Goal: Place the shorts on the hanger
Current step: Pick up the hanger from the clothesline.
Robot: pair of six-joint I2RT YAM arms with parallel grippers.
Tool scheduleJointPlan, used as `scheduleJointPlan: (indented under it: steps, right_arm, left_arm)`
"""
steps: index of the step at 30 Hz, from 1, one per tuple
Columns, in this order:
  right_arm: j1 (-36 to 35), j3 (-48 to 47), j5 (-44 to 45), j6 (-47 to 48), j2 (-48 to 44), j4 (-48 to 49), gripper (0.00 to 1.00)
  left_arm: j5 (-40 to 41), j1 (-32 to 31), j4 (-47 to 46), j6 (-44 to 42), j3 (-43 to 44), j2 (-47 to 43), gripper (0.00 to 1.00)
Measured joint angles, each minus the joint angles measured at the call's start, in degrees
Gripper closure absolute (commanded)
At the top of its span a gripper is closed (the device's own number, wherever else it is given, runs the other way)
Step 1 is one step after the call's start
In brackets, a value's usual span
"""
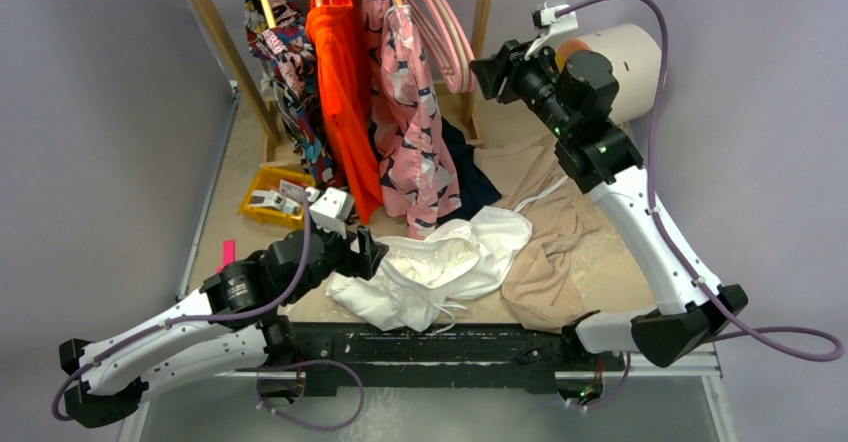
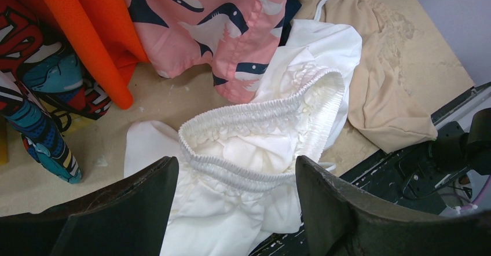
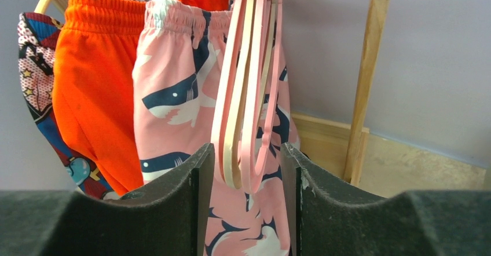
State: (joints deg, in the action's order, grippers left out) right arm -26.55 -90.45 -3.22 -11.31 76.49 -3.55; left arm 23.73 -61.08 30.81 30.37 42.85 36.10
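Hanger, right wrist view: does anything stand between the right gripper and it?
Nothing visible does. The right gripper has its jaws apart on either side of the bunched pink hangers, with no cloth between. The patterned pink garment hangs behind them, not in the way.

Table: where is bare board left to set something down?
Bare board lies between the orange garment and the shorts. A second strip runs between the tan garment and the right arm. The middle is crowded: shorts, tan garment and hanging clothes overlap.
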Motion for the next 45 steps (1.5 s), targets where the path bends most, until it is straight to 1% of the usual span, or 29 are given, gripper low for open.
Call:
scheduleJointPlan:
  steps: [6, 15, 22, 30, 35, 41, 45]
  right_arm:
    - [0.35, 0.00, -0.42, 0.46, 1.64, -0.37, 0.55]
    - [0.59, 0.00, -0.37, 0.57, 3.02, -0.39, 0.62]
    - [0.70, -0.17, -0.09, 1.51, 4.17, -0.46, 0.60]
    - [0.74, -0.20, 2.75, 2.60, 4.57, -0.81, 0.58]
    - [0.74, -0.35, 3.82, 3.74, 4.55, -0.87, 0.65]
    - [0.74, -1.22, 4.26, 5.46, 4.55, -0.92, 0.76]
    - [0.74, -1.25, 3.74, 6.80, 4.55, -0.87, 0.86]
  left_arm:
    - [0.02, 0.00, -0.07, 0.00, -0.02, 0.00, 0.28]
    - [0.02, 0.00, -0.31, -0.02, -0.02, 0.31, 0.28]
    - [0.02, 0.00, -0.33, -0.02, -0.02, 0.87, 0.28]
    - [0.02, 0.00, -0.35, -0.02, -0.02, 1.20, 0.28]
    - [0.02, 0.00, -0.35, -0.04, -0.02, 1.62, 0.28]
    - [0.02, 0.00, -0.39, -0.04, -0.11, 2.32, 0.28]
    - [0.02, 0.00, -0.52, -0.04, -0.26, 2.51, 0.28]
